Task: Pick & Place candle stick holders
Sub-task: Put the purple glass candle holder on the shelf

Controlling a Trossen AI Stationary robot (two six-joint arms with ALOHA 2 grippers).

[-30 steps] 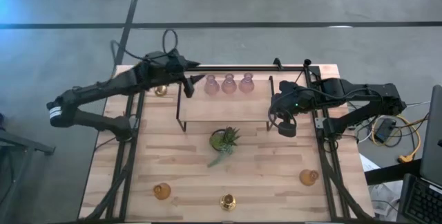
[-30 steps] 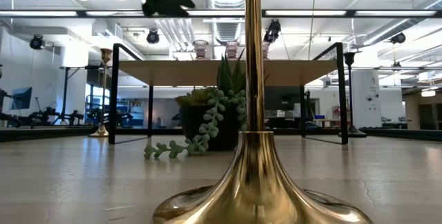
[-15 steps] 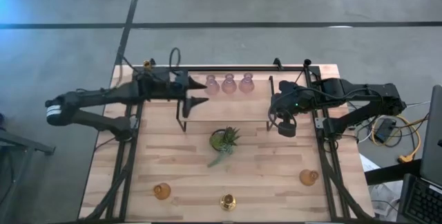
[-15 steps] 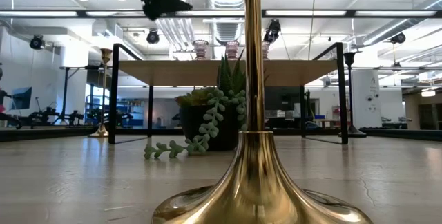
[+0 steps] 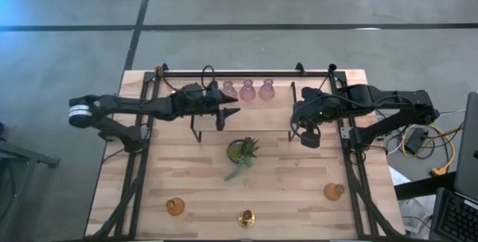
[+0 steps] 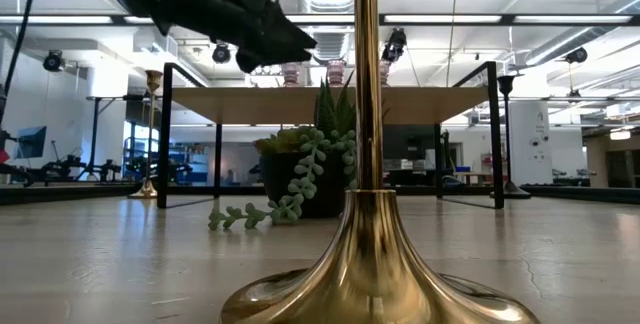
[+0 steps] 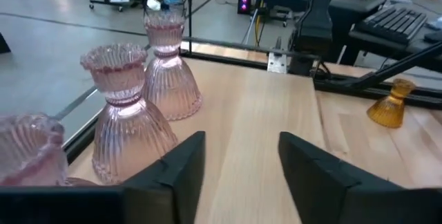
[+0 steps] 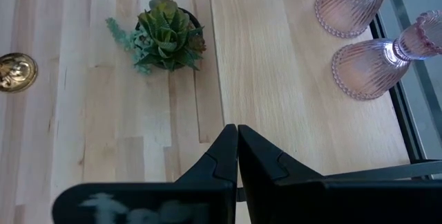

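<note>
- Three pale pink holders stand in a row along the far edge of the raised shelf, close together. I take them as placed, though that is my reading of how they sit, not something I can prove.
- Down on the table, well apart from the shelf, more holders wait: an amber holder near the front left, a second amber holder toward the front right, and a brass holder at the front edge, below the potted plant.
- In the low view a second brass holder shows beyond the shelf's left leg and a black holder beyond its right leg; the view from above does not make either of them out clearly.
- So by my count roughly three are up and five are left to fetch.
- My left gripper hangs over the shelf's left end with its fingers apart and nothing between them — the nearest pink holder stands just beside it, not touched.
- My right gripper waits above the shelf's right end, fingers pressed together and empty, well away from every holder on the table.
</note>
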